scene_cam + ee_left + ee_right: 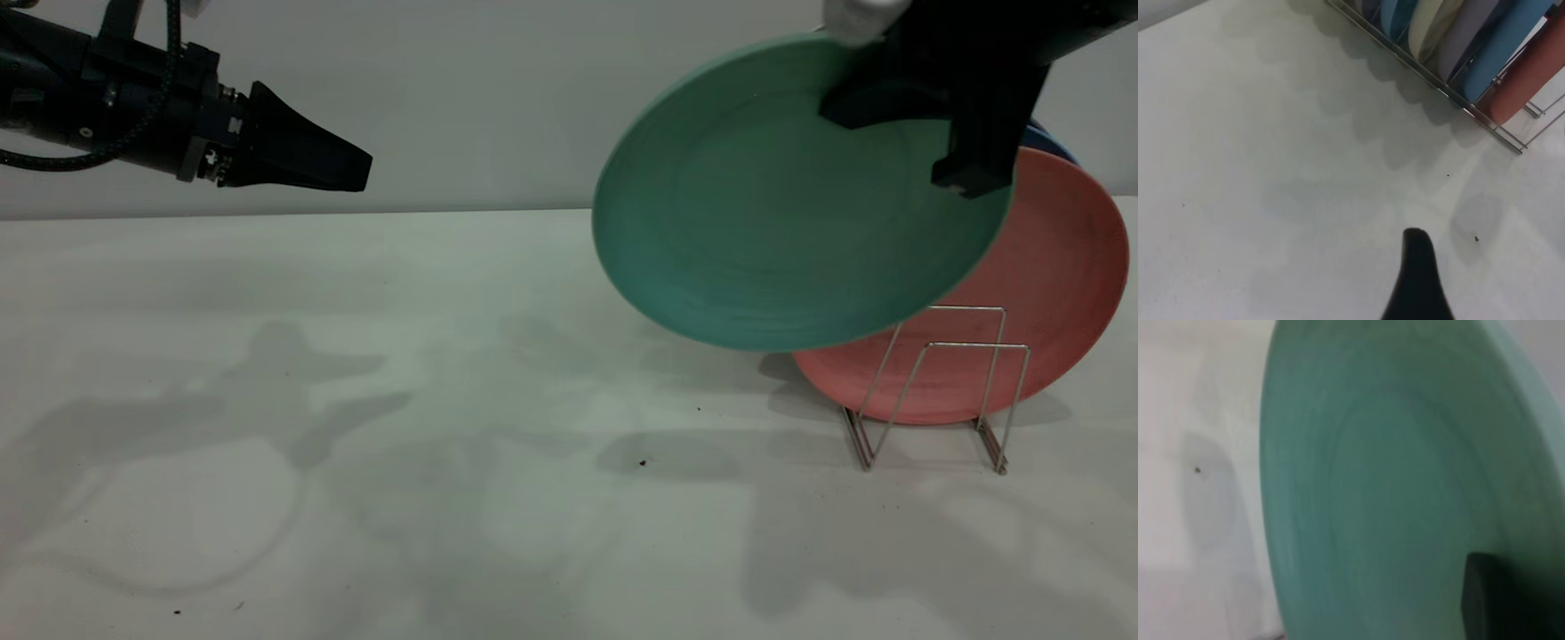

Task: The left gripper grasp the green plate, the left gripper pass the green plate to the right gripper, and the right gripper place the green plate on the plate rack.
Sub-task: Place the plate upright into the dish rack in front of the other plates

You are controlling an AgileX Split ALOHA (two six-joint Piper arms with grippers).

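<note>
1. The right gripper (956, 133) is gripping the green plate (782, 204) by its upper edge, jaws clamped across the rim. The plate is hanging tilted in the air, just in front of and above the plate rack (933, 391).
2. The left gripper (347, 164) is sitting well apart on the far side, holding nothing, with its jaws open.
3. A pink plate (1058, 293) is standing in the rack, and the front wire loops look free. The green plate is overlapping it in the exterior view, so lowering at the wrong depth is likely to knock the two plates together.
4. The grip is covering only a small part of the rim, so the plate may be prone to swinging or slipping in the jaws.
5. If the lower edge is landing on a wire instead of between the loops, the light rack could be pushed along the table (356, 444) or tipped.
6. Releasing while the plate is tilting this far could let it fall forward.
</note>
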